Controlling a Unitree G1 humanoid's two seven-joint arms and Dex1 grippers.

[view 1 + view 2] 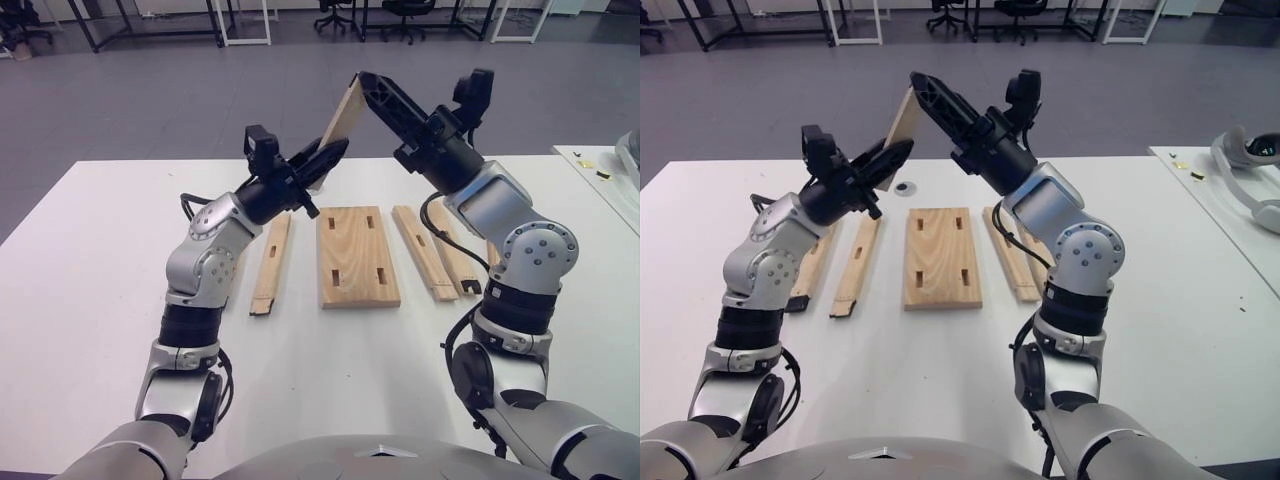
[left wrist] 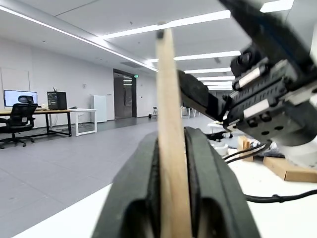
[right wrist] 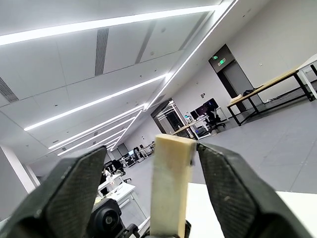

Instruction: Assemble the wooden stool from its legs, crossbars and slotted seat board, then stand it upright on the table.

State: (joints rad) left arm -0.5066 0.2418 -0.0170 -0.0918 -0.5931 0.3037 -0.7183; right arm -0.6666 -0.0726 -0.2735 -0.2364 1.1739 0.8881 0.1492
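A flat wooden stool piece (image 1: 340, 115) is held tilted in the air over the far side of the white table (image 1: 100, 250). My left gripper (image 1: 325, 160) is shut on its lower part (image 2: 171, 148), one finger (image 2: 213, 188) pressed to each face. My right gripper (image 1: 365, 85) stands open around its top end (image 3: 171, 183), with a gap at one finger (image 3: 84, 188). The slotted seat board (image 1: 358, 255) lies flat at the table's middle. One bar (image 1: 272, 262) lies left of it, another (image 1: 812, 265) partly under my left arm. Three bars (image 1: 422, 250) lie on the right, one mostly hidden by my right arm.
A small dark round object (image 1: 905, 187) sits on the table behind the seat board. A white headset-like device (image 1: 1250, 170) lies on a neighbouring table at the right. Open floor with desks and chairs lies beyond the far edge.
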